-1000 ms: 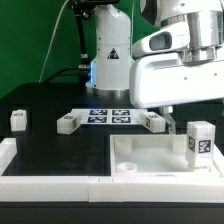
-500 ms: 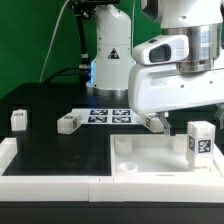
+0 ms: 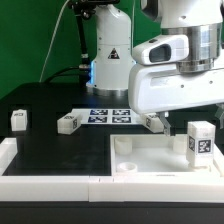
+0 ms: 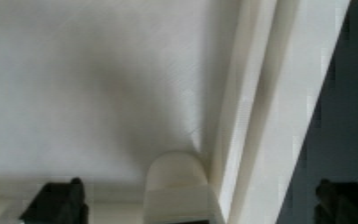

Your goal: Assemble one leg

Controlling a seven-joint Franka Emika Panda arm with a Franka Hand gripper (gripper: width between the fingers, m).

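Four small white legs with marker tags show in the exterior view. One leg (image 3: 18,119) lies at the far left and one (image 3: 68,123) lies beside the marker board. One leg (image 3: 153,121) lies just under the arm's white hand (image 3: 178,75). One leg (image 3: 200,141) stands upright on the large white panel (image 3: 150,158). In the wrist view my gripper (image 4: 199,203) is open, its dark fingertips (image 4: 55,200) wide apart over the panel (image 4: 105,90) near its edge. A pale rounded piece (image 4: 179,185) sits between the jaws; I cannot tell what it is.
The marker board (image 3: 108,115) lies flat on the black table behind the panel. A white raised rim (image 3: 50,185) runs along the front and left of the work area. The robot base (image 3: 108,60) stands at the back.
The hand shifted and turned a little between one second and half a second ago. Since then nothing has visibly moved.
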